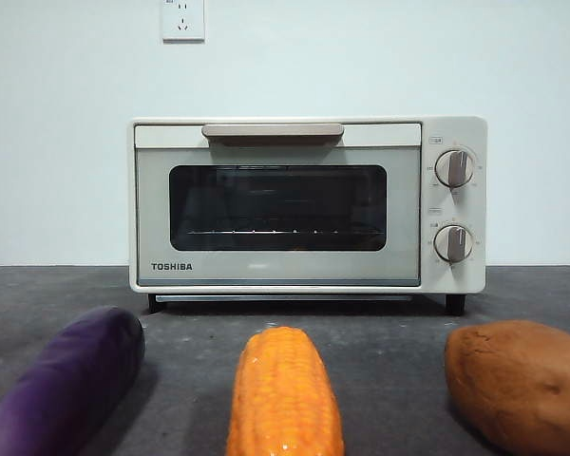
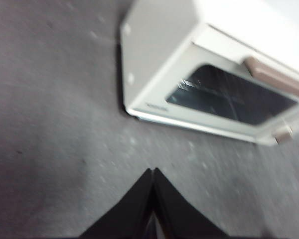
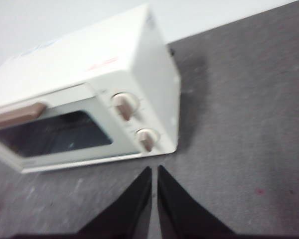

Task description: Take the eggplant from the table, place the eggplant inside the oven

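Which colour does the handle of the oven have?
The handle of the oven is beige; the front view shows it best.

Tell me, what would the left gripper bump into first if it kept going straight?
Probably the oven: the shut left gripper points across bare table toward its front lower corner. Depth is unclear.

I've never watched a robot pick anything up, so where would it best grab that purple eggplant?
Probably around the middle of the eggplant, coming down from above, the tool closing across its narrow width. It lies flat on the table, long and rounded, so the sides are free; the corn cob beside it leaves a gap.
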